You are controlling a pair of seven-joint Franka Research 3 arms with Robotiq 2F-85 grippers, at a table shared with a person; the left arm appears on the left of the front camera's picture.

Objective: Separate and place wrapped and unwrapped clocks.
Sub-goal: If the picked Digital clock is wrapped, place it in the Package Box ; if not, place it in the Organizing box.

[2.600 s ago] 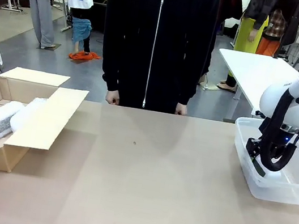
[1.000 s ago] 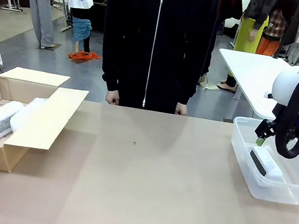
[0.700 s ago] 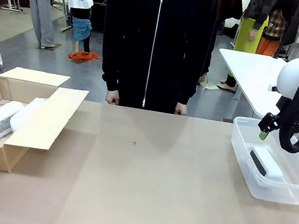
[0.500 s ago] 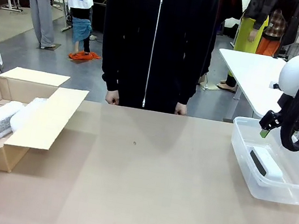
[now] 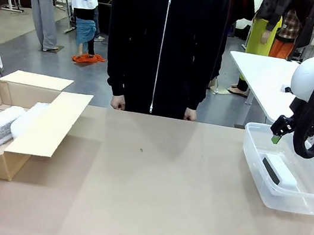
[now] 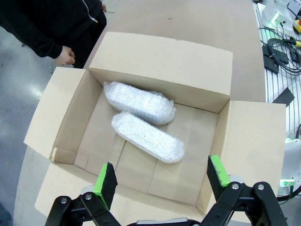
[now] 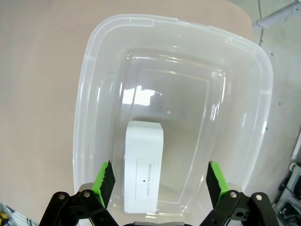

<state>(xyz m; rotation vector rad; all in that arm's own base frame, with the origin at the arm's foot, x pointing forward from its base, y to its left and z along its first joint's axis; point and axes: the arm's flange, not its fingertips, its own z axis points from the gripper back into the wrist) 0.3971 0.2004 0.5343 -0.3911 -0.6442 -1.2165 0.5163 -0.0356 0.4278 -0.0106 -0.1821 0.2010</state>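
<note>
Right tool (image 7: 156, 186), black with green pads, jaws spread wide and empty, hanging above a clear rectangular plastic tub (image 7: 89, 56). Directly below, lying flat on the tub floor: a bare, smooth white rectangular clock (image 7: 144, 173). Left tool (image 6: 161, 181), likewise spread wide and empty, poised over an open brown cardboard box (image 6: 164, 59). Inside, side by side and touching: two clocks bundled in whitish bubble wrap (image 6: 146, 137). Sorting apparently done. Best finish: lift straight up, clear of tub rim and box flaps, jaws kept wide, nothing nudged.
</note>
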